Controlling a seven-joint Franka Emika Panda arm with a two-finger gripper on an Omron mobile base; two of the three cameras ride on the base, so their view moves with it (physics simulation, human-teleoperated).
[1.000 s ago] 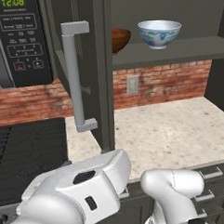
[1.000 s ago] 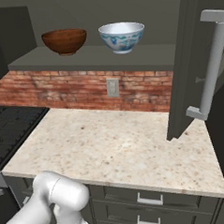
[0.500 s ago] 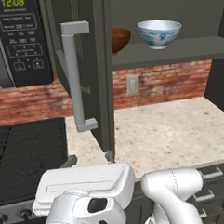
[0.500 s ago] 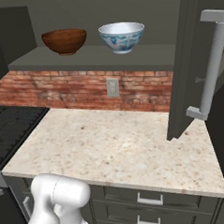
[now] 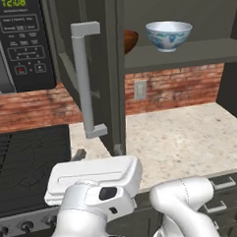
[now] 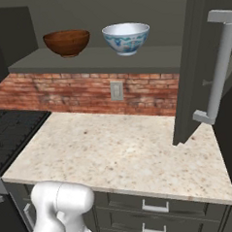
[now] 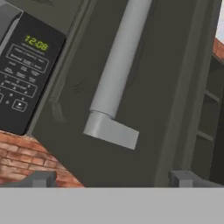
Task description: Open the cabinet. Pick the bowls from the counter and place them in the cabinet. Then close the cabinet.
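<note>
Jaws: the white arm's two-finger gripper [image 7: 111, 177] stands wide open and holds nothing.
Cabinet: the dark grey-green wall cabinet [image 6: 100, 60] has both doors open.
Handle: the long grey bar handle [image 7: 114, 83] of the left door lies ahead of the gripper.
Bowls: the glossy brown wooden bowl [image 6: 67, 42] and the white, blue-patterned bowl [image 6: 126, 38] sit side by side on the cabinet shelf.
Table: the beige speckled stone worktop [image 6: 120, 156] lies below.

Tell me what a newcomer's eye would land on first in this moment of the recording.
Probably the two bowls side by side on the open cabinet's shelf: the brown wooden bowl on the left, the white bowl with blue pattern on the right. Next, the long grey bar handle of the left cabinet door, close ahead of the open gripper in the hand view, with the black microwave just beside it.
</note>
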